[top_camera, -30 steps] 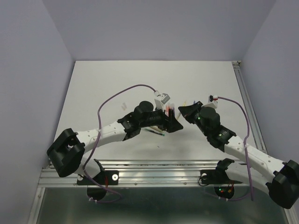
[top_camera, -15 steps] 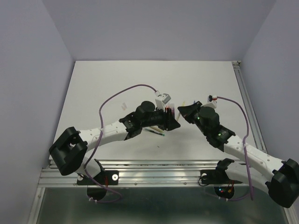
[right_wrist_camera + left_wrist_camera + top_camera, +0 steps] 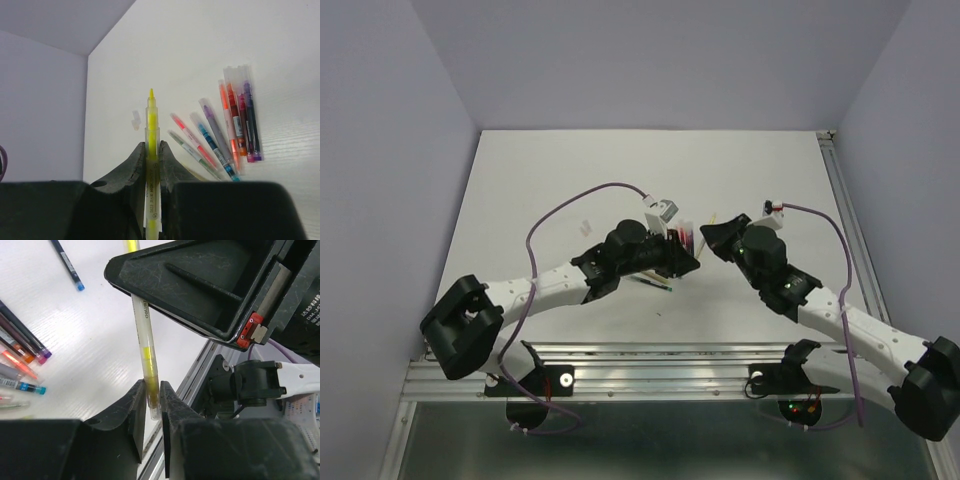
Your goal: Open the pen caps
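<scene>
Yellow pen (image 3: pixel 142 325) is held in the air between both arms, raised off the surface (image 3: pixel 200 50) and to the left of the row of pens (image 3: pixel 232 125) in the right wrist view, not touching it. Right pincer (image 3: pixel 152 147) is narrow and clamped on the barrel about midway. Beyond it the pen's far end shows a yellow point that looks bare, though I cannot rule out a clear cover. Left pincer (image 3: pixel 152 387) is also narrow, its jaws pressed on either side of the clear end piece (image 3: pixel 154 410) at the opposite end. I take that piece for the cap, but the seam is not visible. Two loose caps (image 3: pixel 135 119) lie on the surface well apart from the row of pens, further left than the held pen. The remaining pens in the row lie flat and close together, and I cannot tell which of them are capped. Handling, as a judgement: the cap is very light, thin stiff plastic, smooth and so prone to slip, and probably held by friction. Grip it across its middle, clear of the open rim, since squeezing there would pinch it onto the barrel. Pull straight along the pen's axis, because an off-axis pull risks flexing the barrel or flicking the cap away.
</scene>
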Robot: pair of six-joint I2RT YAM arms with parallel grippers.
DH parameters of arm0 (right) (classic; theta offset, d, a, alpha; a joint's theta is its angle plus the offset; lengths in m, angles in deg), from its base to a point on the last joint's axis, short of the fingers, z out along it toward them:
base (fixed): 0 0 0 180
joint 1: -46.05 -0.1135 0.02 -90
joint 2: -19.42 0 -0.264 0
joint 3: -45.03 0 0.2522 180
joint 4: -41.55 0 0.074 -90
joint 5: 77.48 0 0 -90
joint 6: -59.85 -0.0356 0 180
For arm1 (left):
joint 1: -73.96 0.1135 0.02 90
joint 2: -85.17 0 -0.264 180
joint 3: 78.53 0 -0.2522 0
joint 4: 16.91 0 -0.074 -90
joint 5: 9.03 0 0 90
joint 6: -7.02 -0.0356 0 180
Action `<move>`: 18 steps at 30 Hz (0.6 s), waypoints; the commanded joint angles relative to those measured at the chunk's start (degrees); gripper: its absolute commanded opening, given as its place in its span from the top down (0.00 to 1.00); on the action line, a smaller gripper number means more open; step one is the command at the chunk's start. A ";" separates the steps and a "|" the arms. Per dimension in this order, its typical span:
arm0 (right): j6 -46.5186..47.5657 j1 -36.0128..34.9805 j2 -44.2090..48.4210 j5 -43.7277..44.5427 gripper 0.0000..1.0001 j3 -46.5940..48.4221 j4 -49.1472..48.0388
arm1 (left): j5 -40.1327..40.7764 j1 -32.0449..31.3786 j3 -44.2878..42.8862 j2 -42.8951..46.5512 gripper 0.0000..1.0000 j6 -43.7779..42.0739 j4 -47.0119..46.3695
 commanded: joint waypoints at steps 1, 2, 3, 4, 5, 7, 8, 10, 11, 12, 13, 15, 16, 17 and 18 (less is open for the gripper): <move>8.02 0.93 -2.81 16.90 0.99 7.58 -1.99 | -4.52 -1.48 5.42 6.67 1.00 1.86 -1.33; 9.51 1.28 -4.98 19.00 0.99 8.46 -2.78 | -4.44 -1.65 6.74 7.99 1.00 2.99 -1.50; 11.09 1.63 -5.88 19.46 0.99 10.12 -3.22 | -4.43 -1.91 9.19 8.61 1.00 3.53 -1.42; 11.72 2.76 -6.67 19.46 0.99 11.10 -3.58 | -4.35 -2.18 10.43 9.40 1.00 3.97 -1.50; 12.42 3.47 -8.33 18.77 0.99 11.63 -4.10 | -4.26 -2.70 11.66 10.88 1.00 4.93 -1.68; 13.56 5.49 -9.57 17.80 0.99 12.68 -6.20 | -3.91 -3.23 14.65 13.52 1.00 5.46 -1.86; 14.09 6.37 -10.79 16.92 0.99 13.21 -6.39 | -3.47 -3.32 15.45 14.58 1.00 6.25 -1.86; 14.45 8.74 -11.86 16.13 0.99 14.00 -6.74 | -2.51 -3.41 17.47 17.56 1.00 7.04 -1.77; 14.62 9.45 -12.64 14.03 0.99 14.18 -7.18 | -2.07 -3.41 18.00 18.36 1.00 7.57 -1.68; 14.54 9.98 -12.74 13.06 0.99 14.18 -7.27 | -1.02 -3.41 18.44 19.24 1.00 7.49 -1.59; 14.10 10.50 -12.74 12.09 0.99 14.18 -6.75 | 0.12 -3.32 18.62 20.55 1.00 7.49 -0.03; 13.31 10.60 -11.78 7.36 0.99 13.22 -6.74 | 4.15 -3.32 17.05 21.01 1.00 6.62 4.00; 13.13 10.60 -11.16 7.33 0.99 12.61 -6.74 | 5.14 -3.32 16.17 21.01 1.00 6.00 4.03; 13.04 10.51 -10.72 4.11 0.99 11.56 -6.92 | 5.58 -3.24 15.12 20.40 0.95 5.30 6.03; 12.69 10.51 -10.28 2.43 0.99 11.03 -6.75 | 5.76 -3.23 14.06 19.96 0.81 4.51 6.40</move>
